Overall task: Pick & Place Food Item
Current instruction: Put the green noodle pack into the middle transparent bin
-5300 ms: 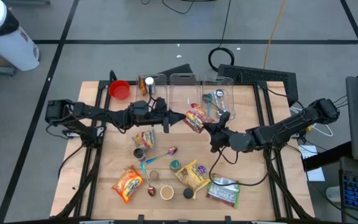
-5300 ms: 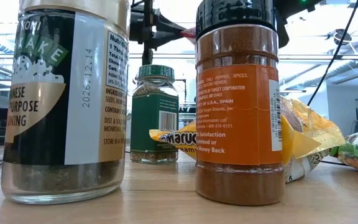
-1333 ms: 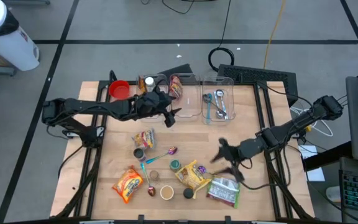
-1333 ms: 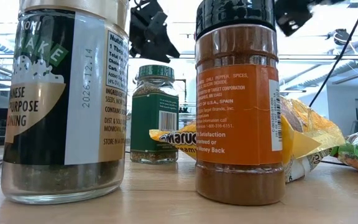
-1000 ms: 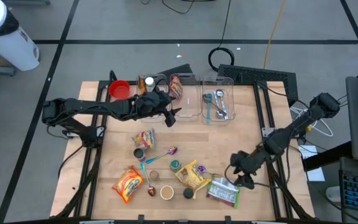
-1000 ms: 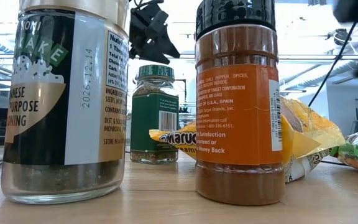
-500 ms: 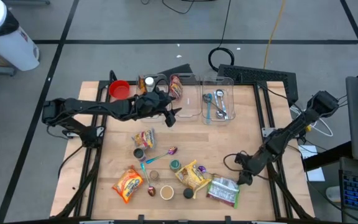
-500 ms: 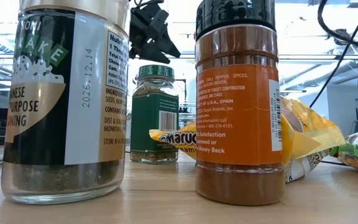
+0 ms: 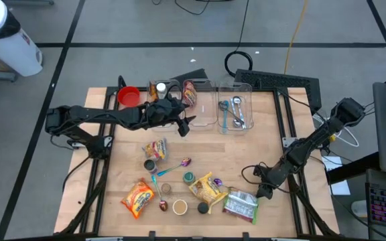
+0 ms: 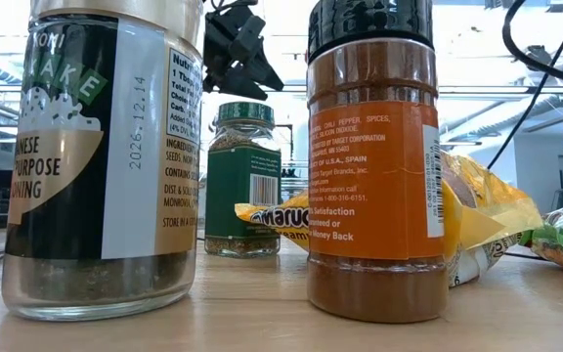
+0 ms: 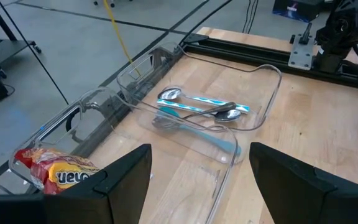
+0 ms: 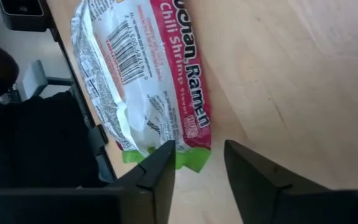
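Observation:
A ramen packet with a red, white and green wrapper lies flat on the wooden table near its front right. My right gripper is low beside its right end. In the right wrist view that gripper is open, and the packet's green end seam lies between the two fingers. My left gripper hangs open above the middle clear bin and holds nothing. Another ramen pack lies in that bin. My right gripper comes at the ramen packet slanting down from the table's right side. Its fingers stand on either side of the green end seam. One fingertip overlaps the seam in the picture. I cannot tell whether it touches the seam. The packet lies flat on the table.
A clear bin at the back holds spoons, and a red bowl stands at the back left. Yellow and orange snack packets, small spice jars and loose spoons lie across the near half. Bare wood shows right of centre.
My right gripper has come down toward the table beside the ramen packet's right end and shifted slightly toward the table's right edge. The packet has stayed where it was.

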Controlling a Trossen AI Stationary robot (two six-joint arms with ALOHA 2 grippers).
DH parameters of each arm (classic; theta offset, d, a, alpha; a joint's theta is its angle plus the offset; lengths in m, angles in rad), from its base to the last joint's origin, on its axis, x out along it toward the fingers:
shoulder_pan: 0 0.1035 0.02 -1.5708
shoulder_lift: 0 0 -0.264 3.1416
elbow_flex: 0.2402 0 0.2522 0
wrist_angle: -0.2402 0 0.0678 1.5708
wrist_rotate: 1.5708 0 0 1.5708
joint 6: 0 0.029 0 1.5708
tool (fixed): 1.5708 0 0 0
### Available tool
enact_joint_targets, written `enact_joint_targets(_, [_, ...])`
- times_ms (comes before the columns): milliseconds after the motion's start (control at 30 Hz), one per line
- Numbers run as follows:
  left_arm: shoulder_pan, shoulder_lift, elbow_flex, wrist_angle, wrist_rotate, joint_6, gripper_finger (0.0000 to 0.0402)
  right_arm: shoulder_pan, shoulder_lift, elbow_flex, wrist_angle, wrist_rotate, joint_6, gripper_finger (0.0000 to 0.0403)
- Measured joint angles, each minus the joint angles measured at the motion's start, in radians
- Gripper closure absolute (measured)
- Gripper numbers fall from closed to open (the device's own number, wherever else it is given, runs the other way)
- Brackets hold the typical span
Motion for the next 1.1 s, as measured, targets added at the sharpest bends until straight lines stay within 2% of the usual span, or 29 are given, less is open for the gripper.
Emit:
enact_joint_targets(400, [0.000, 0.000, 0.000, 0.000, 0.000, 0.010, 0.0128, 0.001, 0.002, 0.000, 0.001, -0.050, 0.004, 0.0371])
enact_joint_targets(500, [0.000, 0.000, 0.000, 0.000, -0.001, 0.010, 0.0128, 0.001, 0.003, 0.000, 0.001, -0.041, -0.038, 0.0395])
enact_joint_targets(600, [0.000, 0.000, 0.000, 0.000, -0.001, 0.010, 0.0128, 0.001, 0.003, 0.000, 0.027, 0.014, -0.137, 0.0400])
enact_joint_targets(833, [0.000, 0.000, 0.000, 0.002, -0.001, 0.009, 0.0128, 0.000, -0.020, 0.003, 0.212, 0.142, -0.345, 0.0402])
enact_joint_targets(1100, [0.000, 0.000, 0.000, 0.004, -0.001, 0.008, 0.0128, 0.000, -0.126, 0.017, 0.234, 0.343, -0.648, 0.0403])
